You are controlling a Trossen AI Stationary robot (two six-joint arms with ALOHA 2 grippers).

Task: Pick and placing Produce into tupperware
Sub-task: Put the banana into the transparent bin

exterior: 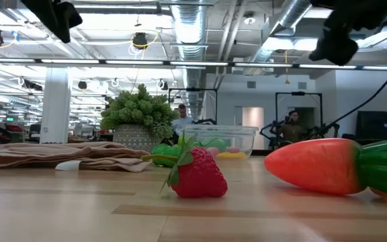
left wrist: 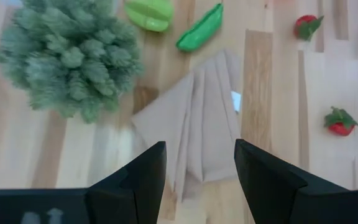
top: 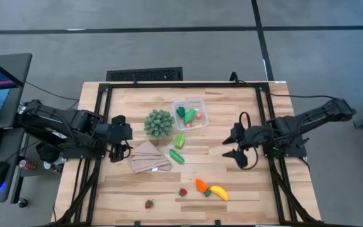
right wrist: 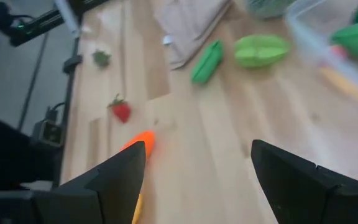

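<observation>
The clear tupperware (top: 190,113) stands at the table's far middle and holds a green pepper (top: 188,115) and other small pieces. A light green piece (top: 179,140) and a green pod (top: 177,156) lie on the wood near it. An orange carrot (top: 201,186) and a yellow banana (top: 218,192) lie toward the near edge, with two red strawberries (top: 183,192) (top: 149,203). My right gripper (top: 230,144) is open and empty, right of the pod. My left gripper (top: 121,140) is open and empty, beside the tan cloth (top: 149,157).
A spiky green ball (top: 159,123) stands left of the tupperware. The folded tan cloth lies in front of it. A black frame rail (top: 181,84) runs round the table. Bare wood lies between the right gripper and the carrot.
</observation>
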